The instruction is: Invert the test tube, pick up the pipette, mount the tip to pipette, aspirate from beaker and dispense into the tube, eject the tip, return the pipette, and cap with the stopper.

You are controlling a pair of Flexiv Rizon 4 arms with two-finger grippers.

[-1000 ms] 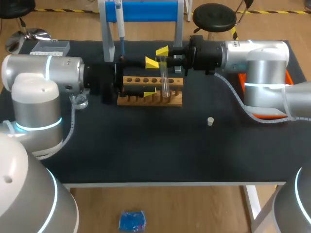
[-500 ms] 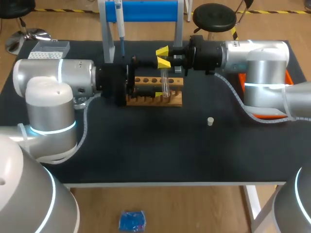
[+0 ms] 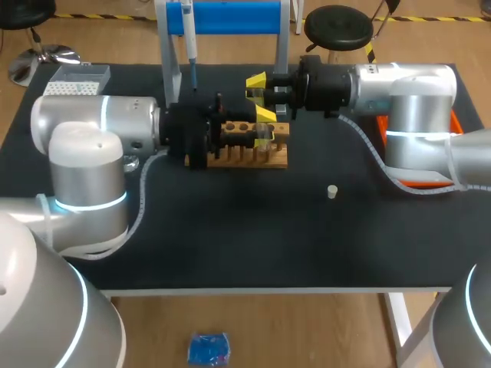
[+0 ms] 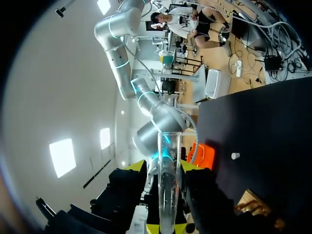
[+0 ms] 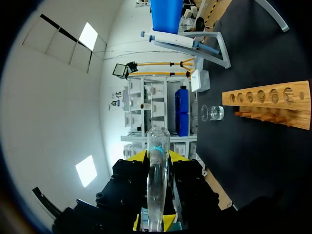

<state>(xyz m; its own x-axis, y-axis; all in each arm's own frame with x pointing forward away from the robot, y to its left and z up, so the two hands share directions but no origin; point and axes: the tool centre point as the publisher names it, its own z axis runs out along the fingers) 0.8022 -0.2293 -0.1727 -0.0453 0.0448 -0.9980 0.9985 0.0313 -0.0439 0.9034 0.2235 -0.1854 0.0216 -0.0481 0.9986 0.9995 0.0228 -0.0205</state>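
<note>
Test tube [image 4: 169, 185]: held over the wooden rack [image 3: 274, 158], left end effector [image 4: 165, 228] still closing around it and right end effector [image 5: 153, 224] closed on it. Hazard, we judge: opposing pulls or early release crack or drop it.

Silver arms [image 3: 84, 153], cyan-lit joint rings [image 3: 86, 203], black wrists [image 3: 188, 134], yellow-tipped tools [image 3: 263, 125]

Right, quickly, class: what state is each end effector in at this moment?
Left end effector: still closing around the test tube.
Right end effector: closed on the same test tube.
</note>
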